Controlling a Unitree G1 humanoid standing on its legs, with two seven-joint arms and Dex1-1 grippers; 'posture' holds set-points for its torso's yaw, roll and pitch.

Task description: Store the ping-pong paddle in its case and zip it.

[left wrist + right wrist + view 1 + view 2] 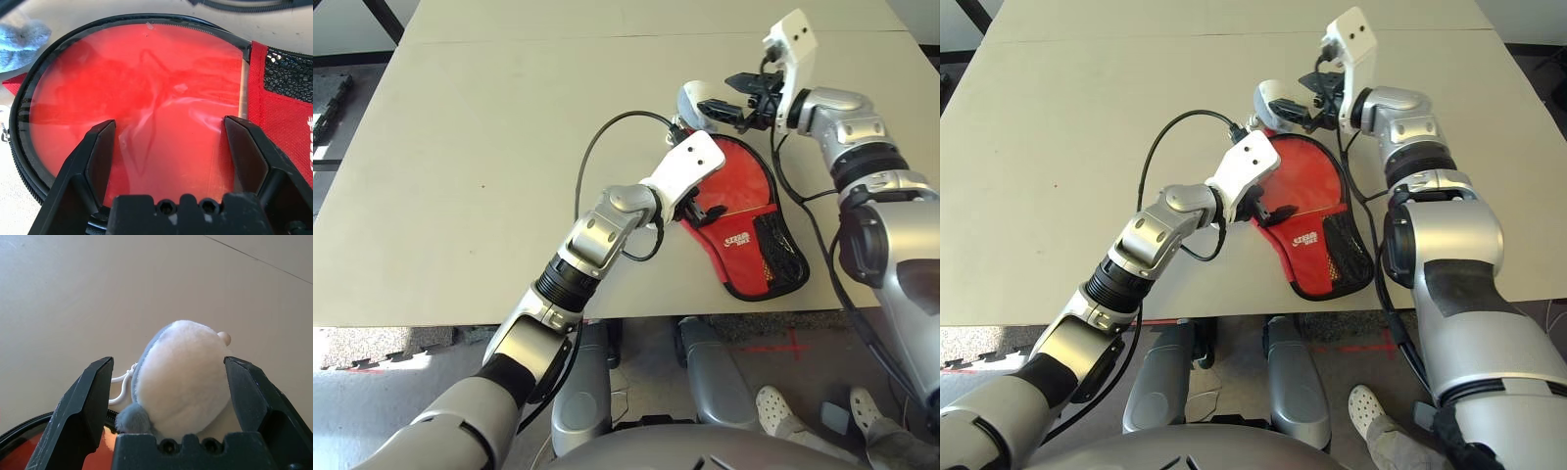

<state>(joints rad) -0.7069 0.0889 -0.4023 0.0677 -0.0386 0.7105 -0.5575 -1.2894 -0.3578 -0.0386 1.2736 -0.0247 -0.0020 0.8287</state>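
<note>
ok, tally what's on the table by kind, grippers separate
Ping-pong paddle: 1, red face lying in the case
Case: 1, red, unzipped
Plush toy: 1, grey and white, at the case's far end
Grippers: 2, both open, left gripper over the paddle, right gripper around the plush toy
Total: 3 things, 2 grippers
</note>
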